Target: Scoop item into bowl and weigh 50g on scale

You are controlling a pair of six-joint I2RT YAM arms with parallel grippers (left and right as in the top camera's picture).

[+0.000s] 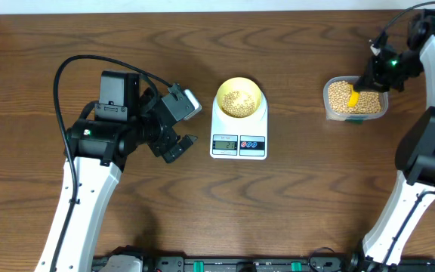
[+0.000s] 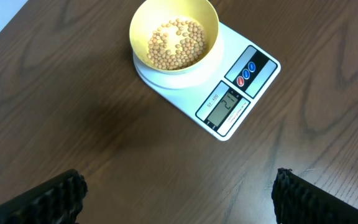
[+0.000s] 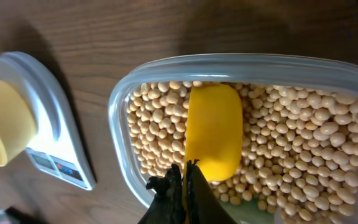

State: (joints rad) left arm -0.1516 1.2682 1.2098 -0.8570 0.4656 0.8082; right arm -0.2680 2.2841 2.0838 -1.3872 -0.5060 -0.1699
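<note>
The pale-yellow bowl (image 1: pixel 239 98) sits on the white scale (image 1: pixel 239 143) at table centre and holds a layer of beans (image 2: pixel 178 43); the bowl rim (image 2: pixel 211 25) and the scale (image 2: pixel 238 102) with a lit display show in the left wrist view. More beans (image 1: pixel 341 94) fill a clear tub (image 1: pixel 383 107) at right. My right gripper (image 3: pixel 184 177) is shut on the handle of a bright yellow scoop (image 3: pixel 214 130), whose back faces up among the beans (image 3: pixel 303 143) in the tub (image 3: pixel 120 102). My left gripper (image 2: pixel 179 196) is open and empty, above bare table left of the scale.
The bowl (image 3: pixel 2 121) and the scale (image 3: pixel 51 112) show at the left edge of the right wrist view. Both arms' bases stand at the table's front corners. A black cable (image 1: pixel 89 64) loops over the left arm.
</note>
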